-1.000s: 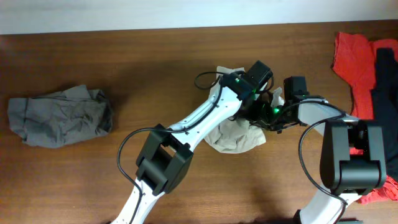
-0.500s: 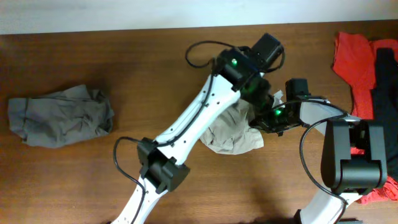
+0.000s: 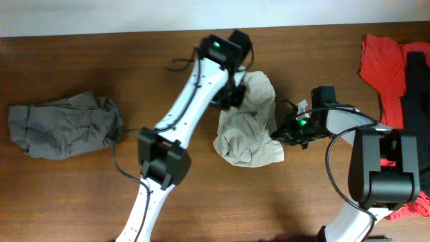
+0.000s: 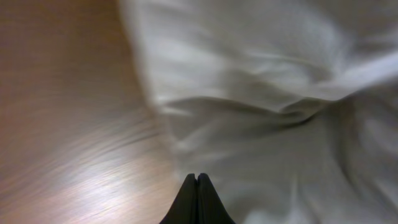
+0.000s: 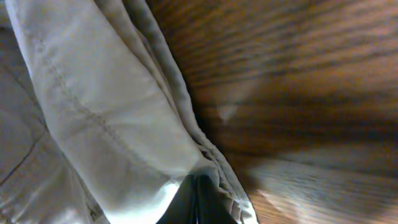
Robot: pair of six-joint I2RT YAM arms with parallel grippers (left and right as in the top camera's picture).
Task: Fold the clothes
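The light beige shorts lie bunched in a heap at the table's middle. They fill the right two thirds of the left wrist view and the left half of the right wrist view. My left gripper is at the heap's upper left edge, with its fingers shut on nothing, above the fabric. My right gripper is at the heap's right edge, with its fingers shut on a folded seam of the shorts.
A crumpled gray garment lies at the far left. A red garment and a black garment lie at the right edge. Bare wood table spreads in front, and cables loop near both wrists.
My left arm has swung up and to the left, uncovering the heap. My right gripper has stayed at the right edge.
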